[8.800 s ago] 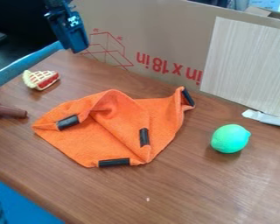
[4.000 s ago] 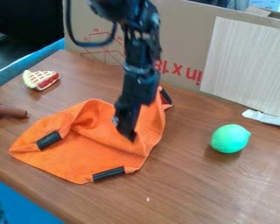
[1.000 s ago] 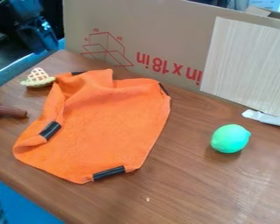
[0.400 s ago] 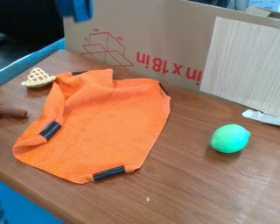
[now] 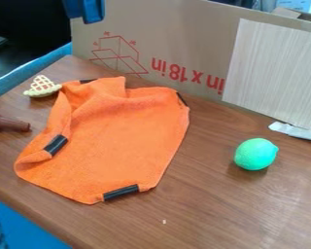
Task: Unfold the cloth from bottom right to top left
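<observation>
Camera view: the gripper (image 5: 85, 11) hangs at the top edge, left of centre, in front of the cardboard box (image 5: 178, 29) and well apart from the orange cloth (image 5: 126, 131). Whether its jaws are spread or pressed together, I cannot tell. The cloth lies on the worktop (image 5: 216, 209), largely spread, rumpled along its upper left side.

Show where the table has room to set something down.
The widest bare patch of table runs from the green toy toward the camera, past one white speck. Another lies between that toy and the orange cloth. Crowded: the far left, where the toy pie sits by the cloth, and the narrow strip between cloth and cardboard box.
</observation>
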You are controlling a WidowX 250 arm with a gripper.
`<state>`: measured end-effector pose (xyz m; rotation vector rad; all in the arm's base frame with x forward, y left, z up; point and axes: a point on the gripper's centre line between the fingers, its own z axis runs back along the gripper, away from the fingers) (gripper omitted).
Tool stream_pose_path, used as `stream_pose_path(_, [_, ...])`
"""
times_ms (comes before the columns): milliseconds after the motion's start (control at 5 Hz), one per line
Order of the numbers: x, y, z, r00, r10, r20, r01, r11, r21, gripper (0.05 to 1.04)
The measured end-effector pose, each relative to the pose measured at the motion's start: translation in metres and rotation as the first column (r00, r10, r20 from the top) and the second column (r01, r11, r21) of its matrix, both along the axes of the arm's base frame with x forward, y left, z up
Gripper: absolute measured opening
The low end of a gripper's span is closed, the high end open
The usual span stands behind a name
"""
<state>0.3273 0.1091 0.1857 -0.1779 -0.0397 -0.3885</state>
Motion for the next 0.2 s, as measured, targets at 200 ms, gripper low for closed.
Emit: stream_pose_path(200, [-0.0003,-0.0001,0.0002,1.000,0.000,0.000,0.000,1.000,0.000,1.000])
